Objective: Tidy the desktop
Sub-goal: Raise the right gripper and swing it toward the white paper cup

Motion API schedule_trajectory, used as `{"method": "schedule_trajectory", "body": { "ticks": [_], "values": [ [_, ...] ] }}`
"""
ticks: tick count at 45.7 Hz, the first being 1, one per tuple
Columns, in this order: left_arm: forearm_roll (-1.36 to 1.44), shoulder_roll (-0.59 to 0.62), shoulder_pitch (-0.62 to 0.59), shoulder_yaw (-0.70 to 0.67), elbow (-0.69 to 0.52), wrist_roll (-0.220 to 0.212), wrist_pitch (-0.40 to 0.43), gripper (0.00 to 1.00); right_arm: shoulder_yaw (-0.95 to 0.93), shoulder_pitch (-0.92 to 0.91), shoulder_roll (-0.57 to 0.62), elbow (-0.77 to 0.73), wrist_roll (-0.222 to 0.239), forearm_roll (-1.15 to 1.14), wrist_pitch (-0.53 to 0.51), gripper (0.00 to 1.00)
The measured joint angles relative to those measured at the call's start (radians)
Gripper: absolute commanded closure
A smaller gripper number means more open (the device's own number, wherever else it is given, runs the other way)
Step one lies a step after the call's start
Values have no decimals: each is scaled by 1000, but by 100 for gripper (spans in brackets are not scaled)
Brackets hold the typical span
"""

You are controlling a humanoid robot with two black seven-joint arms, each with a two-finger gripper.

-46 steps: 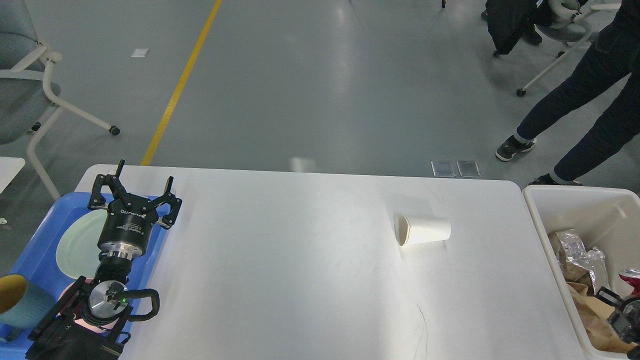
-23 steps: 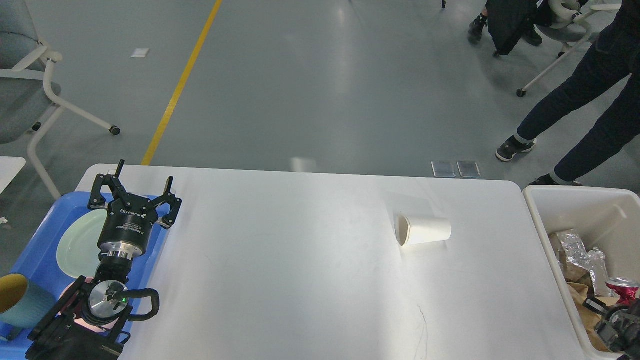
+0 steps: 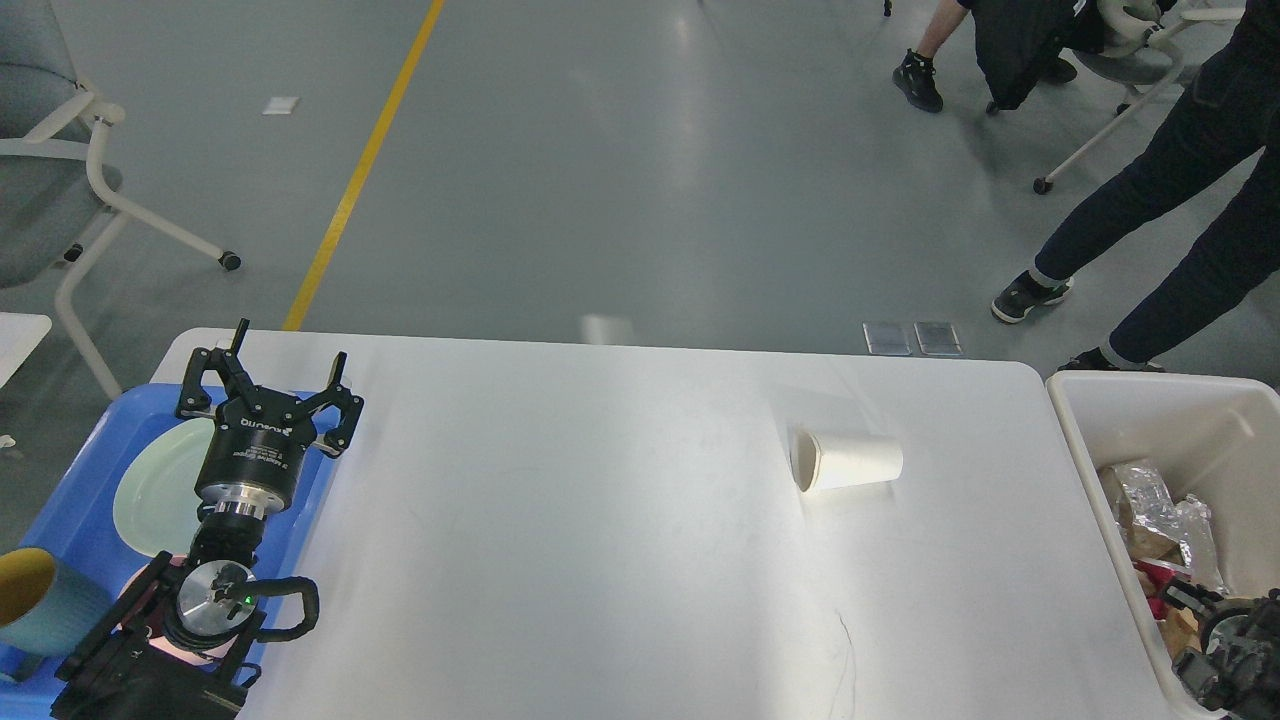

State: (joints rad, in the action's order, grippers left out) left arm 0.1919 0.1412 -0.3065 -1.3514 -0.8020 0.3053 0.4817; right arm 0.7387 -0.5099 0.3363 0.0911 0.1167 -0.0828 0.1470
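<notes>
The desktop [image 3: 600, 540] is a wide white tabletop filling the lower half of the head view. A white paper cup [image 3: 848, 461] lies on its side on it, right of centre, mouth facing left. My left gripper [image 3: 268, 378] hovers open over the table's far left edge, above the blue tray, with nothing between its fingers. My right gripper [image 3: 1222, 650] is a dark shape at the bottom right corner, low inside the bin; its fingers cannot be told apart. It is far from the cup.
A blue tray [image 3: 70, 500] at the left holds a pale green plate [image 3: 150, 490] and a teal cup [image 3: 40, 600]. An off-white bin [image 3: 1170, 410] at the right holds foil, brown paper and a red can [image 3: 1156, 579]. Chairs and people's legs stand beyond the table.
My right gripper shifted slightly in the bottom right corner. The red can shifted left and lower in the bin. A foot walked in at the top. The left arm and paper cup stayed still.
</notes>
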Motion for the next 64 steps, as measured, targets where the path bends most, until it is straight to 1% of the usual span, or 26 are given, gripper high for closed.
{"method": "schedule_trajectory", "body": {
  "ticks": [12, 17, 20, 22, 25, 29, 31, 34, 37, 41, 46, 49, 51, 56, 62, 64],
  "values": [
    [0, 0, 0, 0, 0, 0, 0, 4, 2, -16, 12, 6, 0, -4, 3, 0],
    [0, 0, 0, 0, 0, 0, 0, 4, 15, -50, 21, 20, 2, -21, -14, 0],
    [-1, 0, 0, 0, 0, 0, 0, 4, 36, -98, 60, 77, 5, -52, -43, 0],
    [-1, 0, 0, 0, 0, 0, 0, 4, 59, -159, 115, 169, 7, -97, -85, 0],
    [-1, 0, 0, 0, 0, 0, 0, 4, 95, -279, 194, 322, 8, -171, -137, 0],
    [0, -1, 0, 0, 0, 0, 0, 4, 178, -492, 275, 558, 8, -276, -203, 0],
    [-1, -1, 0, 0, 0, 0, 0, 4, 236, -595, 293, 650, 9, -303, -243, 0],
    [0, -1, 0, 0, 0, 0, 0, 4, 347, -778, 297, 776, 9, -323, -340, 0],
    [-1, -1, 0, 0, 0, 0, 0, 4, 451, -965, 272, 873, 9, -329, -476, 0],
    [0, -2, 0, 0, 0, 0, 0, 4, 550, -1187, 198, 953, 9, -330, -683, 0],
    [0, -2, 1, 0, 0, 0, 0, 4, 592, -1418, 108, 1018, 9, -330, -942, 0],
    [0, -2, 2, 0, 0, 0, 0, 4, 594, -1533, 78, 1076, 9, -327, -1046, 0],
    [0, -2, 2, 0, 0, 0, 0, 4, 593, -1608, 62, 1131, 9, -325, -1080, 0],
    [0, -2, 2, 0, 0, 0, 0, 4, 592, -1778, 37, 1312, 8, -320, -1104, 0],
    [0, 0, 2, 0, 0, 0, 0, 4, 592, -1999, 21, 1533, 2, -290, -1085, 0],
    [0, 0, 2, 0, 1, 1, 0, 4, 593, -2043, 18, 1577, 1, -264, -1068, 0]
  ]
}}
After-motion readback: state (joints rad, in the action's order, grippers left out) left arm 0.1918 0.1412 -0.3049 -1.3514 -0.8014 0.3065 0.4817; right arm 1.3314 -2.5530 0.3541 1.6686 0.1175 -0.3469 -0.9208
